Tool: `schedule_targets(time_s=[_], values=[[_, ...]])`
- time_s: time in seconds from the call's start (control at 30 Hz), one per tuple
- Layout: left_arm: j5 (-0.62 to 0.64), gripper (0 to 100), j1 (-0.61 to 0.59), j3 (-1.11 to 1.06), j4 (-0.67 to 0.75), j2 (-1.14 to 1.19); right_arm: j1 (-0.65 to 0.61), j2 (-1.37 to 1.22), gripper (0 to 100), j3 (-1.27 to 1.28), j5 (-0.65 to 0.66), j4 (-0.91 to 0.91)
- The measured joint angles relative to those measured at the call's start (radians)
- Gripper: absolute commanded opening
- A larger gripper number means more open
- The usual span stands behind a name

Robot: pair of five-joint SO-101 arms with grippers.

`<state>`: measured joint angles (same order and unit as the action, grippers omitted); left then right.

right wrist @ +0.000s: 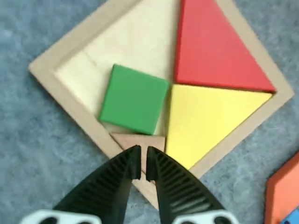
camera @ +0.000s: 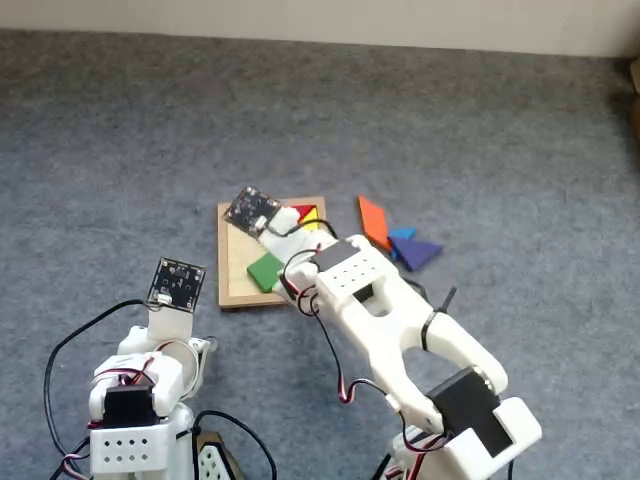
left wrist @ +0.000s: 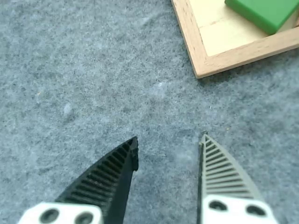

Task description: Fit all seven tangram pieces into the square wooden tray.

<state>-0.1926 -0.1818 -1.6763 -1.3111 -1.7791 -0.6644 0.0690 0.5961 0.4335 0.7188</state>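
Observation:
The square wooden tray (right wrist: 51,70) holds a red triangle (right wrist: 210,51), a yellow triangle (right wrist: 205,116), a green square (right wrist: 133,98) and a small wood-coloured triangle (right wrist: 140,139) at one edge. My right gripper (right wrist: 143,150) hangs shut right over that small triangle, with nothing between its fingers. In the high view the right arm (camera: 380,310) stretches over the tray (camera: 235,285). My left gripper (left wrist: 169,138) is open above bare carpet, just off a tray corner (left wrist: 205,65), where the green square (left wrist: 266,11) also shows.
An orange parallelogram (camera: 373,222), a blue triangle (camera: 402,234) and a purple triangle (camera: 418,252) lie on the grey carpet just right of the tray. The left arm (camera: 140,400) stands at the front left, cables around its base.

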Motion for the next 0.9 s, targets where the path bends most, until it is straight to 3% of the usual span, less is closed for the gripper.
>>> schedule_targets(time_s=[0.2, 0.43, 0.67, 0.9], values=[[0.0, 21, 0.0, 0.0, 0.0, 0.0, -0.072, -0.028, 3.3, -0.018, -0.078, -0.064], [0.0, 21, 0.0, 0.0, 0.0, 0.0, -0.083, -0.127, 3.3, -0.035, -0.081, -0.121], [0.0, 21, 0.0, 0.0, 0.0, 0.0, 0.005, -0.127, 3.3, -0.037, 0.014, -0.087], [0.0, 21, 0.0, 0.0, 0.0, 0.0, 0.075, -0.114, 3.3, -0.106, 0.041, 0.069]])
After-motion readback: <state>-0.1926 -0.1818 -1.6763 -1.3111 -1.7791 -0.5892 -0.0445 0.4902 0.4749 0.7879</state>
